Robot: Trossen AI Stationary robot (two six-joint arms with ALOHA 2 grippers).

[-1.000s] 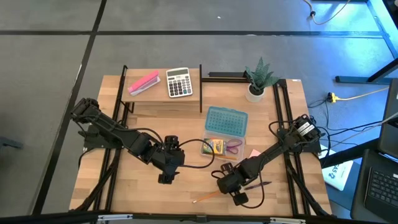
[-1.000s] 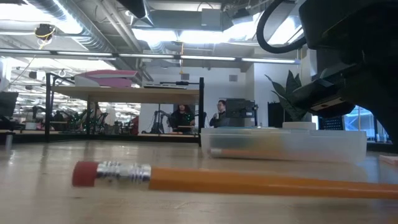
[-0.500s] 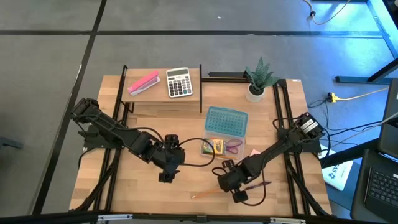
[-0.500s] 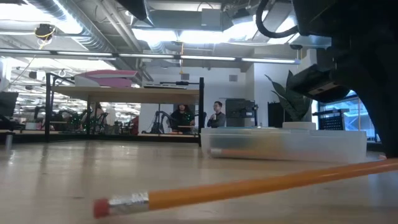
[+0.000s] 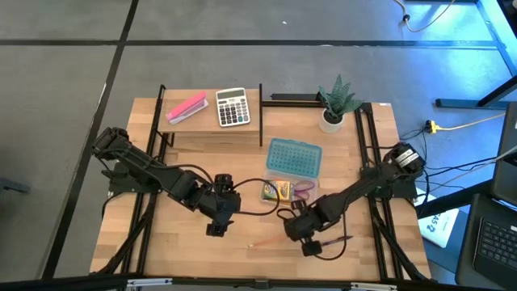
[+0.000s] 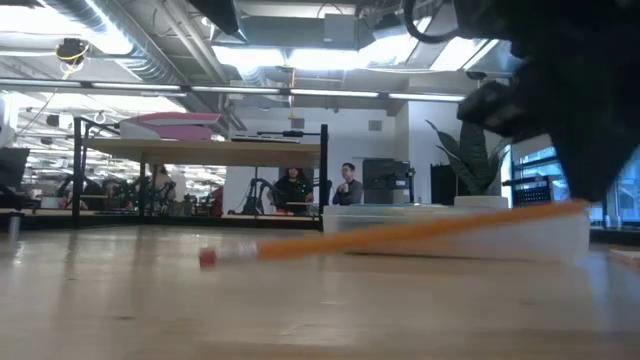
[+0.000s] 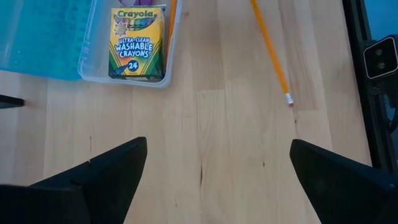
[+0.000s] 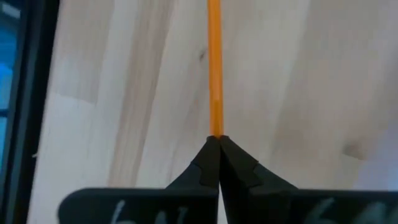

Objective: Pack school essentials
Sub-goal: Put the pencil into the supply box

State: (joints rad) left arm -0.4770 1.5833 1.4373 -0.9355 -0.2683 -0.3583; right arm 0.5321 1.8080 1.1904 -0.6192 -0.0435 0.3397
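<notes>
Right gripper (image 8: 214, 142) clamped on tip end of orange pencil (image 6: 400, 236), just in front of clear case (image 5: 284, 199); eraser end droops toward table. Pencil light, stiff, slick; end hold likely lets it swing, mid-shaft grip steadier. Crayon box (image 7: 137, 42) already in case. Left gripper (image 5: 216, 229) waits beside case, fingers apart.

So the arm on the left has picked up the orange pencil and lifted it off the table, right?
Not quite: the right gripper holds the orange pencil, raised off the table. The right wrist view shows its fingers pinched on it; the left gripper is open and empty.
</notes>
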